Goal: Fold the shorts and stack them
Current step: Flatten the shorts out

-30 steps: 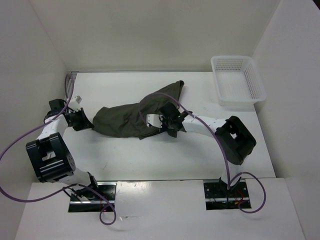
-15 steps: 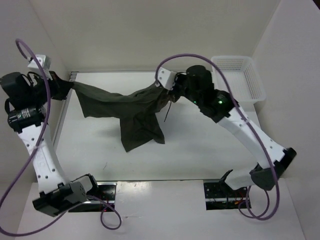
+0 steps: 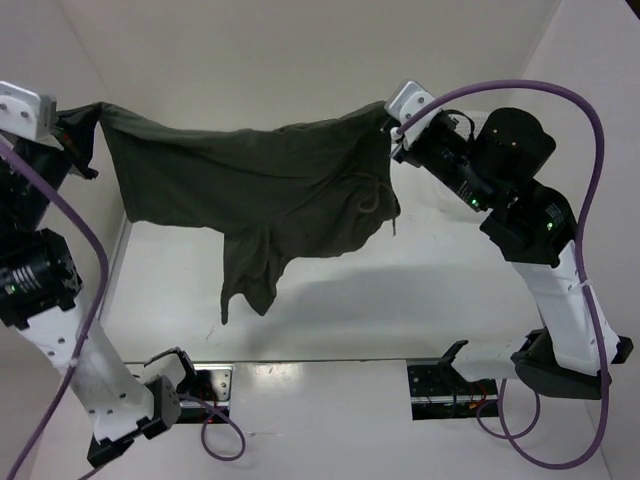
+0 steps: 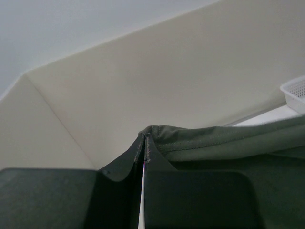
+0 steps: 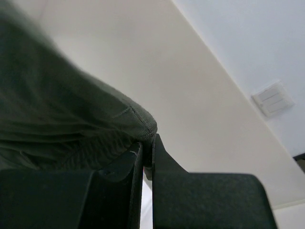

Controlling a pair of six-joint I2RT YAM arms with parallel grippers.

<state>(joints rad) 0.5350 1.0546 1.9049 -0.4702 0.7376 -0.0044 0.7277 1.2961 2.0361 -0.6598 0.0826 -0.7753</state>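
The dark olive-green shorts [image 3: 260,185] hang stretched in the air high above the table, held at two corners. My left gripper [image 3: 92,122] is shut on their left corner, and the pinched hem shows in the left wrist view [image 4: 145,138]. My right gripper [image 3: 392,128] is shut on the right waistband corner, seen in the right wrist view [image 5: 147,143]. One leg [image 3: 245,280] droops down in the middle, and the drawstring [image 3: 372,195] dangles near the right side.
A white mesh basket corner [image 4: 295,93] shows at the right edge of the left wrist view; the right arm hides it from above. The white table [image 3: 400,310] lies below, with walls on three sides.
Both arms have risen and spread apart, lifting the shorts off the table and stretching them wide in the air.
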